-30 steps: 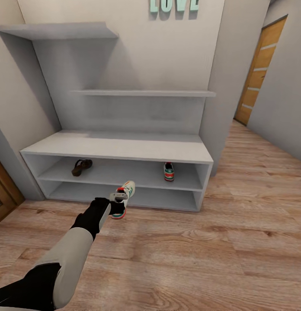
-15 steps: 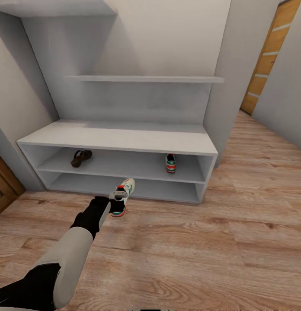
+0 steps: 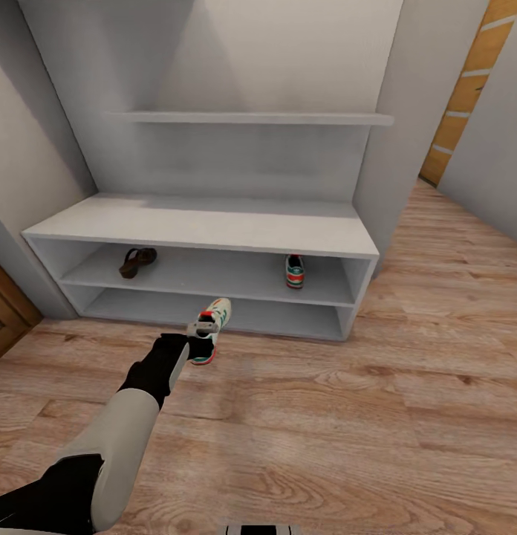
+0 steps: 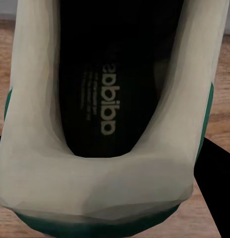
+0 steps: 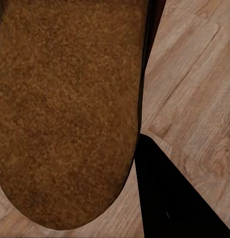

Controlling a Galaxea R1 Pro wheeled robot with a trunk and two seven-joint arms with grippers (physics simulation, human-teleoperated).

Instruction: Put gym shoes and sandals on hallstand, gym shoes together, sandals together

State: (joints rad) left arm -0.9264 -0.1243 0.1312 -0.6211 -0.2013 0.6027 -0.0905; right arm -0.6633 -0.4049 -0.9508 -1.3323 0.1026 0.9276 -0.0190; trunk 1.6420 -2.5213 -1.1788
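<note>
From the head view we look down on a pale grey hallstand (image 3: 206,227), a wide low unit with two open shelf slots and a wall shelf (image 3: 251,118) above it. On its upper slot a brown sandal (image 3: 137,261) lies toward the left end and a gym shoe (image 3: 294,271) sits toward the right end, heel facing us, the two well apart. Our left arm (image 3: 132,416) reaches forward over the wood-grain corridor floor (image 3: 348,431). The left hand (image 3: 203,332) is pinching a second gym shoe (image 3: 212,327) at its heel, toe pointing toward the hallstand's lower slot, just in front of the unit. We cannot tell whether this shoe touches the floor. A wooden door (image 3: 470,82) stands at the far right down the corridor, and another wooden door edge (image 3: 4,316) shows at the left.

In the left wrist view we see the held gym shoe (image 4: 110,119) from behind: its cream heel collar, dark insole with printed lettering, and green trim, with floor planks beside it.

In the right wrist view a brown sandal sole (image 5: 68,114) sits close against the camera, held in the right hand, with floorboards (image 5: 194,89) beyond it. The fingers themselves are not clear, so we cannot tell how firmly they close.
</note>
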